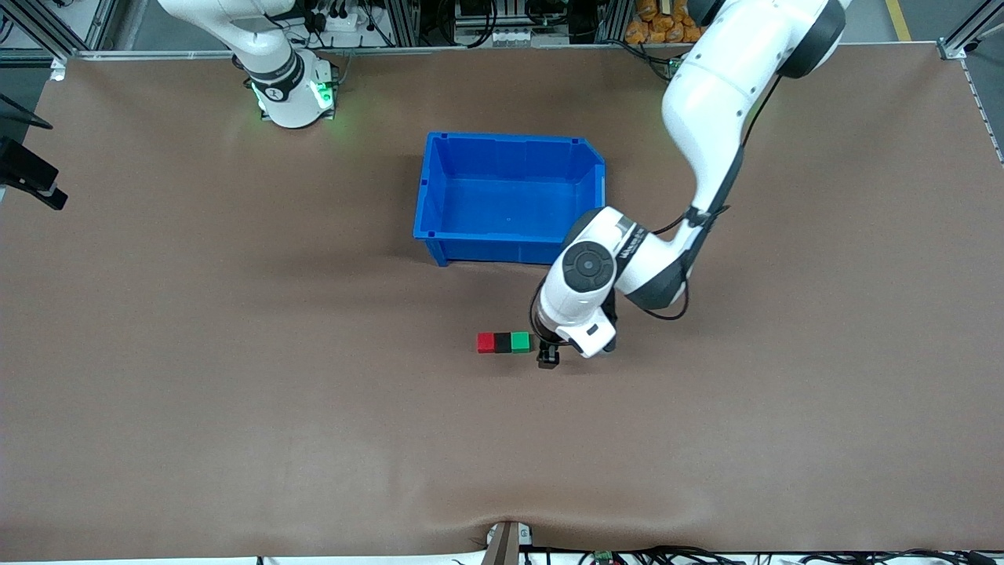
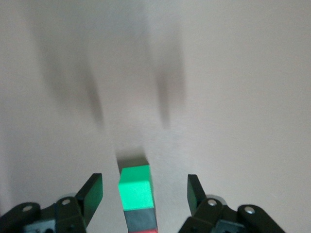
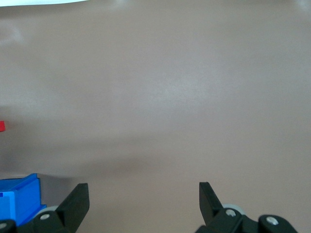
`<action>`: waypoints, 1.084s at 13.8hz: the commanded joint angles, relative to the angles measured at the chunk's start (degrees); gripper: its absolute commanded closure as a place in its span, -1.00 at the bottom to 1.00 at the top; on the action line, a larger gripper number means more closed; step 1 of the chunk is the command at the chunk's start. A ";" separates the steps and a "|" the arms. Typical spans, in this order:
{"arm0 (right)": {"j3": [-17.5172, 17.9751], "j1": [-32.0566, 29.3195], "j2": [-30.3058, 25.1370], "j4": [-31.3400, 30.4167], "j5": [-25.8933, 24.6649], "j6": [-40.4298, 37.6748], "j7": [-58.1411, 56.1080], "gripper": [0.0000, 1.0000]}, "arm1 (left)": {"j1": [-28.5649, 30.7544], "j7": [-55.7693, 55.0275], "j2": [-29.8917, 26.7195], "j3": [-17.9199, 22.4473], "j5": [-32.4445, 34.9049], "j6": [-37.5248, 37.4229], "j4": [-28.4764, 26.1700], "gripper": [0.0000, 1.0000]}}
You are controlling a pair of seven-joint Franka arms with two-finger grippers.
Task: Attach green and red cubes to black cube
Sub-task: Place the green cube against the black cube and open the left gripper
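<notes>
The red cube (image 1: 486, 342), the black cube (image 1: 503, 342) and the green cube (image 1: 520, 341) lie touching in one row on the table, black in the middle. My left gripper (image 1: 547, 355) is open, low over the table beside the row's green end. In the left wrist view the green cube (image 2: 136, 191) lies between the spread fingers (image 2: 92, 193) with a gap on each side; the black cube (image 2: 141, 220) and a sliver of the red cube (image 2: 144, 231) follow it. My right gripper (image 3: 144, 194) is open and empty; the right arm waits near its base.
A blue bin (image 1: 441, 196), open and empty, stands farther from the front camera than the cubes; its corner (image 3: 19, 196) and the red cube (image 3: 2, 126) show in the right wrist view. The left arm's wrist hangs over the bin's nearer corner.
</notes>
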 commanded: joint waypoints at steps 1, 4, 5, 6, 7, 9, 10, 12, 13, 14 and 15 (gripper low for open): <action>0.07 -0.22 -0.65 0.11 0.09 -0.16 -0.16 -1.00 | 3.42 9.30 -6.59 -0.05 -0.75 -5.54 -1.42 -0.57; 0.07 -0.22 -0.65 0.11 0.09 -0.24 -0.16 -1.00 | 5.63 19.06 -10.47 -0.14 -0.58 -9.15 -1.77 -0.57; 0.07 0.04 -0.65 0.11 -0.08 -0.24 -0.25 -1.00 | 5.72 22.39 -11.69 0.29 -0.40 -10.29 -1.77 -0.58; 0.16 0.30 -0.65 0.11 -0.78 -0.24 -0.25 -1.00 | 7.63 27.82 -13.71 0.21 -0.23 -12.74 -1.86 -0.59; 0.16 0.13 -0.65 0.11 -0.79 -0.07 -0.25 -1.00 | 9.74 36.32 -15.64 -0.40 -0.49 -15.98 -1.94 -0.59; 0.07 0.04 -0.56 0.11 -0.87 0.46 -0.34 -1.00 | 12.64 50.49 -19.86 0.21 -0.41 -21.53 -2.03 -0.59; 0.16 -0.04 -0.56 0.11 -0.79 0.55 -0.25 -1.00 | 16.14 54.99 -22.32 0.04 -0.75 -23.12 -2.12 -0.59; 0.07 -0.05 -0.56 0.11 -0.70 0.46 -0.25 -1.00 | 21.34 65.52 -26.28 -0.23 -0.75 -28.03 -2.03 -0.60; 0.16 -0.04 -0.65 0.11 -0.35 0.46 -0.25 -1.00 | 23.02 69.06 -27.86 0.03 -0.32 -29.19 -2.12 -0.60; 0.07 -0.13 -0.65 0.11 -0.17 0.20 -0.16 -1.00 | 24.86 71.10 -29.36 0.47 -0.14 -30.33 -2.21 -0.60; 0.07 -0.22 -0.65 0.19 0.00 0.19 -0.42 -1.00 | 27.75 73.64 -30.50 0.21 0.21 -30.43 -2.04 -0.60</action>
